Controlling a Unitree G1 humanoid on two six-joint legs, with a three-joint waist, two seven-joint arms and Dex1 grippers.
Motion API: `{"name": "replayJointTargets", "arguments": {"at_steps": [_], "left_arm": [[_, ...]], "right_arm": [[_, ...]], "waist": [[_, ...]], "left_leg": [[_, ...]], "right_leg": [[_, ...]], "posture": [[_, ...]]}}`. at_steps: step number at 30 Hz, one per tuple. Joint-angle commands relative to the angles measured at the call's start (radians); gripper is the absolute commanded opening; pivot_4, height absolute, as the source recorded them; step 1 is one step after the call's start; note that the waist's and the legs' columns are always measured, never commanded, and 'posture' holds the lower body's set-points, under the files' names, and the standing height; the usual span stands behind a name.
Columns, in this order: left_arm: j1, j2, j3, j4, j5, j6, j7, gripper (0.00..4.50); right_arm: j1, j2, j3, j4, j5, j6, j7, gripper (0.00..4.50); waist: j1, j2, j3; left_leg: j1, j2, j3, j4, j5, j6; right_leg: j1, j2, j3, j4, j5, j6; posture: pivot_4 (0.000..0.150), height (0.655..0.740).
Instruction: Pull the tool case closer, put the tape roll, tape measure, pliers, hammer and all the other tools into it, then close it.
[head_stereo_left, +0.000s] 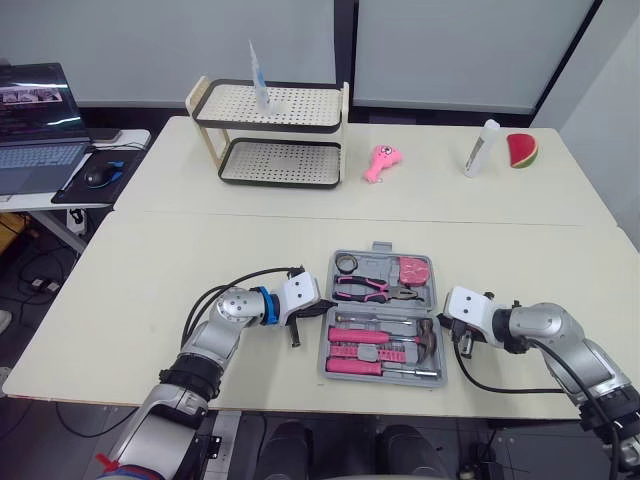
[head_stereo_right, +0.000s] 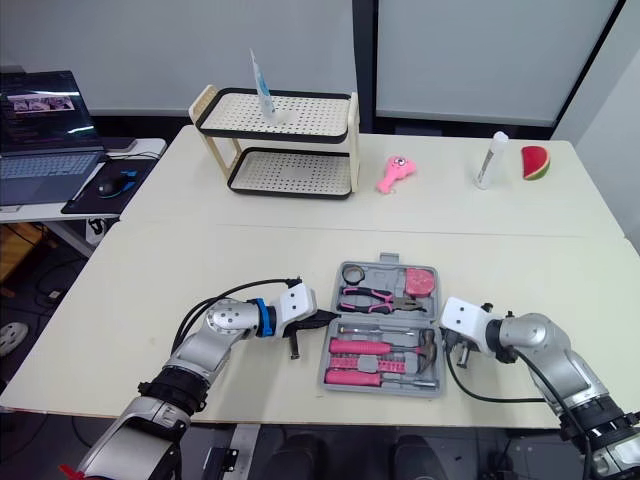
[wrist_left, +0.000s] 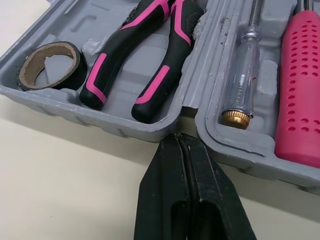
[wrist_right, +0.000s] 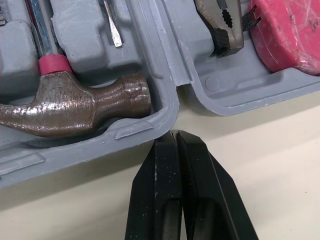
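Closest to the near edge of the tabletop, the grey tool case lies open and flat between the two claws. Its far half holds the tape roll at 11 o'clock, the pliers in the middle and the pink tape measure at 1 o'clock. Its near half holds the hammer, head towards 3 o'clock, a clear-handled screwdriver and pink-handled tools.

At the case's 9 o'clock side, the left claw has its two black fingers pressed together on nothing. Its tip sits just beside the seam where the two halves meet. At 3 o'clock the right claw is closed and empty too, its tip just beside the same seam, near the hammer head.

Far off at 11 o'clock stands a two-tier rack.
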Motion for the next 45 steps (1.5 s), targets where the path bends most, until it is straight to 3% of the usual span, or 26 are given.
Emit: {"name": "replayJointTargets", "arguments": {"at_steps": [1, 16, 26, 45], "left_arm": [[0.005, -0.018, -0.015, -0.05, -0.005, -0.001, -0.01, 0.0], [0.022, -0.011, -0.016, -0.067, 0.005, -0.003, -0.001, 0.0], [0.013, -0.023, -0.014, -0.058, 0.016, -0.005, 0.003, 0.0], [0.197, 0.05, -0.033, -0.386, -0.029, 0.174, -0.091, 0.0]], "right_arm": [[-0.02, 0.025, 0.015, -0.021, 0.014, -0.032, 0.029, 0.01], [-0.036, 0.028, 0.019, 0.033, -0.054, -0.104, 0.038, 0.01], [-0.029, 0.06, 0.008, 0.003, -0.023, -0.122, 0.059, 0.01], [0.1, -0.042, 0.002, -0.182, 0.009, -0.059, 0.186, 0.01]], "waist": [[0.0, 0.0, 0.0], [0.0, 0.0, 0.0], [0.0, 0.0, 0.0], [0.003, 0.0, 0.0]], "left_leg": [[0.0, 0.0, 0.0, 0.0, 0.0, 0.0], [0.0, 0.0, 0.0, 0.0, 0.0, 0.0], [0.0, 0.0, 0.0, 0.0, 0.0, -0.001], [0.0, 0.0, -0.001, 0.0, -0.001, 0.002]], "right_leg": [[0.0, 0.0, 0.0, 0.0, 0.0, 0.0], [0.0, 0.0, 0.0, 0.0, 0.0, 0.0], [0.0, 0.0, 0.0, 0.0, 0.0, 0.0], [0.0, 0.0, 0.0, 0.0, 0.0, 0.0]], "posture": [[0.15, 0.74], [0.15, 0.74], [0.15, 0.74], [0.15, 0.74]]}}
